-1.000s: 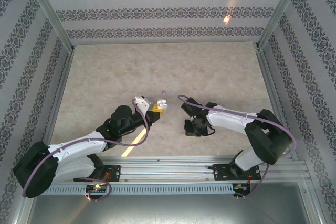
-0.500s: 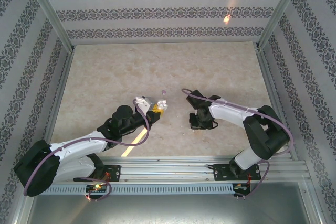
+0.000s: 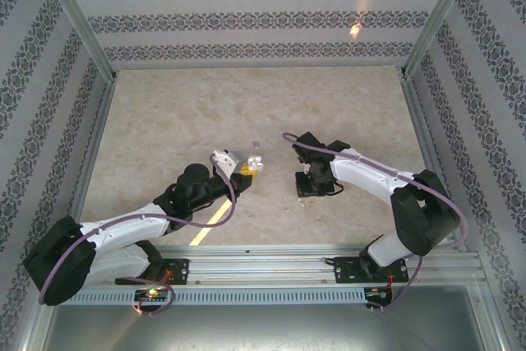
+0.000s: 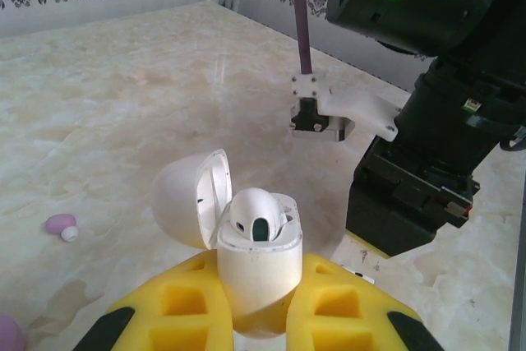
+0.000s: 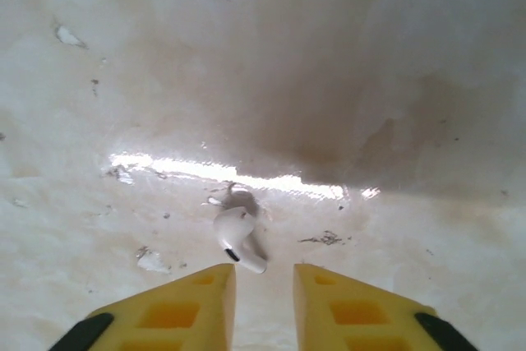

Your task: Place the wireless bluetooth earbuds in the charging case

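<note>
Case (image 4: pixel 256 265), lid up, clamped in my left gripper (image 4: pixel 259 306); right gripper (image 5: pixel 264 279) narrowly parted, earbud (image 5: pixel 237 237) just ahead.

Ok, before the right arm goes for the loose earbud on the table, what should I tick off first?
1. Case gripped: ok, the left gripper is shut on the white oval plastic charging case.
2. Lid open: ok, the hinged lid is tipped back.
3. First bud seated: ok, one white plastic earbud sits in the case.
4. Room for the other bud: cannot tell from this angle.
5. Jaws ready: ok, the right gripper is open with nothing between its fingers.
6. Aim: not ok, the second white earbud lies on the marble table ahead of the gap, off its centre line.
</note>
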